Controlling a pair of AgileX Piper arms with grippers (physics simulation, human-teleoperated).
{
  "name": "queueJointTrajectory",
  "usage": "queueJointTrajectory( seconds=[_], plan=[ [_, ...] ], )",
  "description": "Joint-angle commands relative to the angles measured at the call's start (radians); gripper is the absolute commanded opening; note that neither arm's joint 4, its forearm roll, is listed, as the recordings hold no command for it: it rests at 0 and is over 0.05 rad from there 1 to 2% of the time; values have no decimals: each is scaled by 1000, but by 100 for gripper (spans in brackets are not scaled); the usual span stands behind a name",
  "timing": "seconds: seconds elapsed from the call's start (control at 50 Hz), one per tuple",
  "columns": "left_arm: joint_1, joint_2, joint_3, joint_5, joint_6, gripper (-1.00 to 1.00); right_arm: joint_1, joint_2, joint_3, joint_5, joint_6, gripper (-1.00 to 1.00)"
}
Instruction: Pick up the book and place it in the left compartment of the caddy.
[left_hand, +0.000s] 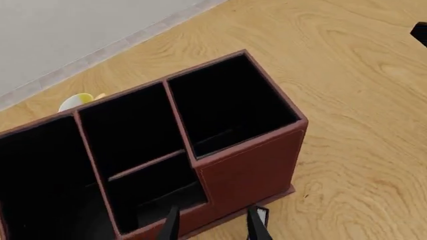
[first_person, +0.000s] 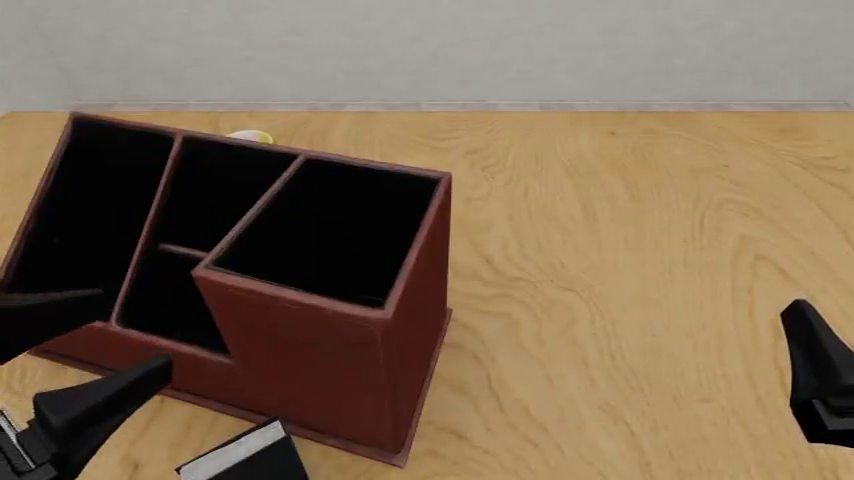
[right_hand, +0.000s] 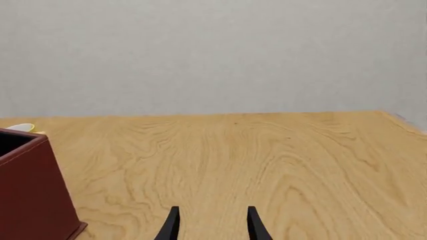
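The caddy (first_person: 320, 370) is a large reddish-brown box with black sections, standing skewed at the table's left. Its left compartment (first_person: 87, 200) is the long slot at the low end, also in the left wrist view (left_hand: 40, 175). The book (first_person: 247, 455), black with white page edges, lies on the table by the caddy's near wall; only its corner (left_hand: 262, 214) peeks out in the left wrist view. My left gripper (first_person: 134, 330) hovers open over the caddy's near left corner, holding nothing (left_hand: 213, 227). My right gripper (first_person: 817, 370) stands open and empty (right_hand: 212, 225) far right, away from the caddy.
A small yellow-and-white object (first_person: 250, 137) sits behind the caddy near the table's far edge. A grey wall (right_hand: 213, 50) rises beyond that edge. Bare wooden tabletop (first_person: 627, 260) stretches to the right of the caddy.
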Motion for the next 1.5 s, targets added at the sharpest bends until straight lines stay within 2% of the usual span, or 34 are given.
queueJointTrajectory(
  seconds=[0.02,0.3,0.7,1.16,1.5],
  plan=[
    [-49,29,20,17,-41,100,0,4,1,-5,2,100],
    [-105,60,60,-9,-51,100,5,6,1,-9,-1,100],
    [-178,222,151,-189,-51,100,-3,-1,1,-6,15,100],
    [-218,267,187,-206,-62,100,-4,11,1,-17,21,100],
    [-211,300,232,-240,-53,100,-2,16,0,-19,19,100]
  ],
)
